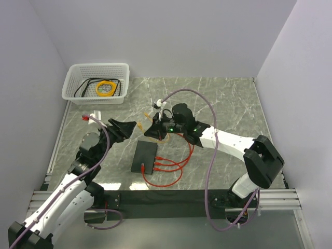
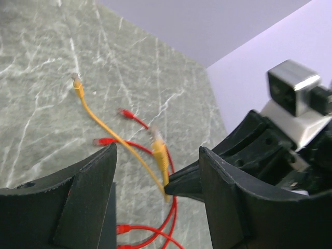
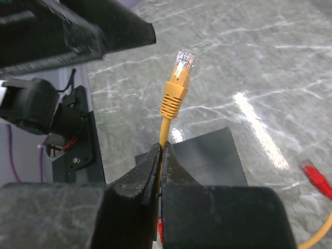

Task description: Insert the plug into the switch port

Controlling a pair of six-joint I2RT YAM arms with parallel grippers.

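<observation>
The flat black switch (image 1: 144, 156) lies on the marble with red cords (image 1: 171, 165) entering its right edge; the port openings themselves do not show. Two loose red plugs (image 2: 122, 111) (image 2: 100, 141) lie on the table, and one red plug (image 3: 314, 174) shows at the right of the right wrist view. My right gripper (image 3: 161, 149) is shut on an orange-yellow cord just below its connector (image 3: 176, 93), holding it above the switch (image 3: 218, 153). My left gripper (image 2: 158, 150) is open, its fingertips just short of that yellow connector (image 2: 158, 151) without touching it.
A white mesh basket (image 1: 72, 85) stands at the back left with a yellow coil (image 1: 106, 88) and black cable inside. The yellow cord's far end (image 2: 78, 85) rests on the marble. White walls close in on both sides and the back.
</observation>
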